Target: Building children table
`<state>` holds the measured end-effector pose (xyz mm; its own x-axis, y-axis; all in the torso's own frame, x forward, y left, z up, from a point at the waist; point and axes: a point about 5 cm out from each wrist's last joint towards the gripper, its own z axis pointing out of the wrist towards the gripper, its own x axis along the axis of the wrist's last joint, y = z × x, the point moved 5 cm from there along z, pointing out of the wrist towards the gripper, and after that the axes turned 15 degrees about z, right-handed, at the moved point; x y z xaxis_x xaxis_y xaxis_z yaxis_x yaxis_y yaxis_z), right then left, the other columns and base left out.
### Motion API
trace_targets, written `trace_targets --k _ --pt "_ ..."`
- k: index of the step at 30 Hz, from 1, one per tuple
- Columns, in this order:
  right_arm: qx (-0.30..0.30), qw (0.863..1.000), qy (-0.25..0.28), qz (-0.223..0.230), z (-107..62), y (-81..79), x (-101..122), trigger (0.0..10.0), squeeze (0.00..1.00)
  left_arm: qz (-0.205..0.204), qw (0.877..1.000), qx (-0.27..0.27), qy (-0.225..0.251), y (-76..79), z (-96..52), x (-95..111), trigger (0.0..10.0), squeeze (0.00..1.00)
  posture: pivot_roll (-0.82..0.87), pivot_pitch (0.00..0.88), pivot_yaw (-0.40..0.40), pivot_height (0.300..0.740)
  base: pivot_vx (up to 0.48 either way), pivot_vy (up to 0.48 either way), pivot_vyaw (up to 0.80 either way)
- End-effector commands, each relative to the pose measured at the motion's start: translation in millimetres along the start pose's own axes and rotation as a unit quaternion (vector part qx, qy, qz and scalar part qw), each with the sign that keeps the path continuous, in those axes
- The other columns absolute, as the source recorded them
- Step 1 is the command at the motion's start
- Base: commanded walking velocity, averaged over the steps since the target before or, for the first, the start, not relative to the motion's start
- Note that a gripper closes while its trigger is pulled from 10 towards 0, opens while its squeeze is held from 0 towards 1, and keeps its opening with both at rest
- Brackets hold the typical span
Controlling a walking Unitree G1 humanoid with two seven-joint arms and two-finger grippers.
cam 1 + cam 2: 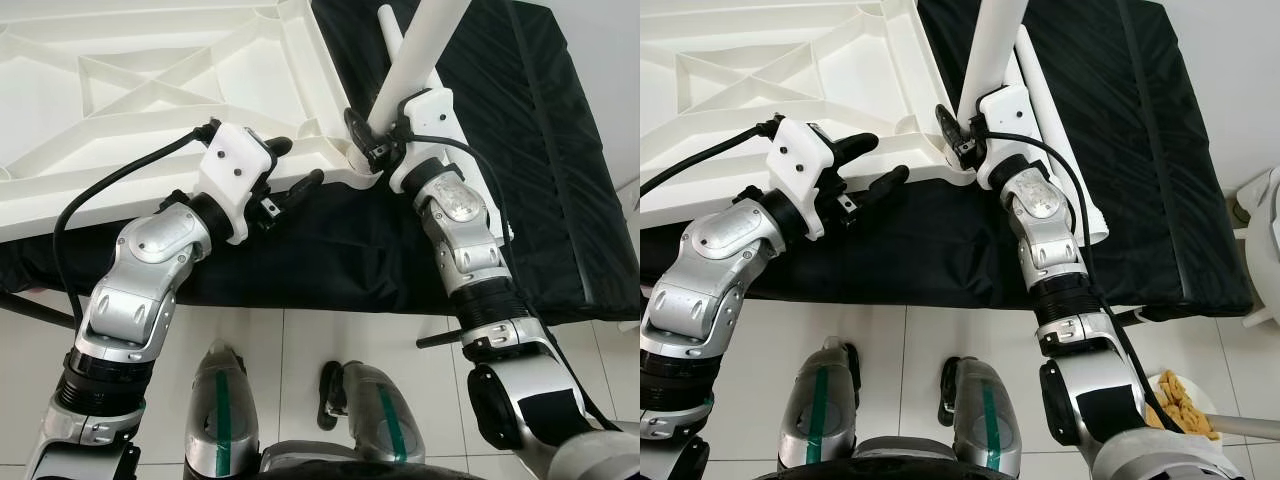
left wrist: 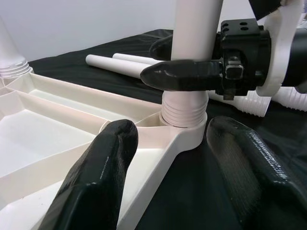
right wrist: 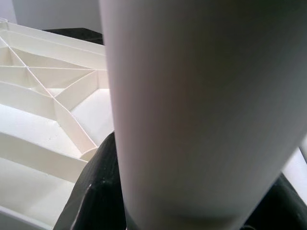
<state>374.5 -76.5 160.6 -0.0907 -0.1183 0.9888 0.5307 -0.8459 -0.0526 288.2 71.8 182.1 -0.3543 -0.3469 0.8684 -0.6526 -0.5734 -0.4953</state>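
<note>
Bright, even daylight lights the scene, and both head views are sharp, with straight lines bowing slightly toward the edges. The white table top point(image 1: 150, 80) is nearly blown out, while the black cloth point(image 1: 520, 150) swallows detail. Soft shadows fall on the floor tiles point(image 1: 930, 350). In the right wrist view the white leg point(image 3: 201, 110) sits too close and is blurred.

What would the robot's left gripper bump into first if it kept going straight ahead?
Probably the corner of the white tabletop, where the table leg held by the right gripper screws in. The left gripper is open and aims right at that socket, though depth is hard to judge.
</note>
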Motion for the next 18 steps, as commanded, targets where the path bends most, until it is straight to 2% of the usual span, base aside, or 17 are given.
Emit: trace_targets --k 1,6,12,15,18 --pt "-0.003 0.997 -0.080 0.008 -14.7 2.1 -41.3 10.0 0.00 0.003 1.000 0.010 0.001 -1.6 -0.8 4.0 10.0 0.00 0.13 0.105 -0.099 0.740 0.000 0.000 0.00" --pt "0.008 0.997 -0.081 -0.010 -15.4 -0.4 -42.9 10.0 0.00 0.003 1.000 0.011 0.001 -2.6 -1.3 4.1 10.0 0.00 0.13 0.107 -0.097 0.740 0.000 0.000 0.00" --pt "-0.019 0.996 -0.084 0.034 -15.4 7.3 -45.5 10.0 0.00 0.004 1.000 0.012 0.001 -3.6 -1.8 4.6 10.0 0.00 0.13 0.110 -0.093 0.740 0.000 0.000 0.00" --pt "-0.041 0.992 -0.084 0.082 -13.1 15.6 -44.9 10.0 0.00 0.004 1.000 0.013 0.002 -3.9 -2.0 5.0 10.0 0.00 0.13 0.112 -0.092 0.740 0.000 0.000 0.00" --pt "-0.043 0.991 -0.084 0.092 -11.5 17.6 -43.8 10.0 0.00 0.004 1.000 0.013 0.002 -4.1 -1.9 5.1 10.0 0.00 0.13 0.112 -0.092 0.740 0.000 0.000 0.00"
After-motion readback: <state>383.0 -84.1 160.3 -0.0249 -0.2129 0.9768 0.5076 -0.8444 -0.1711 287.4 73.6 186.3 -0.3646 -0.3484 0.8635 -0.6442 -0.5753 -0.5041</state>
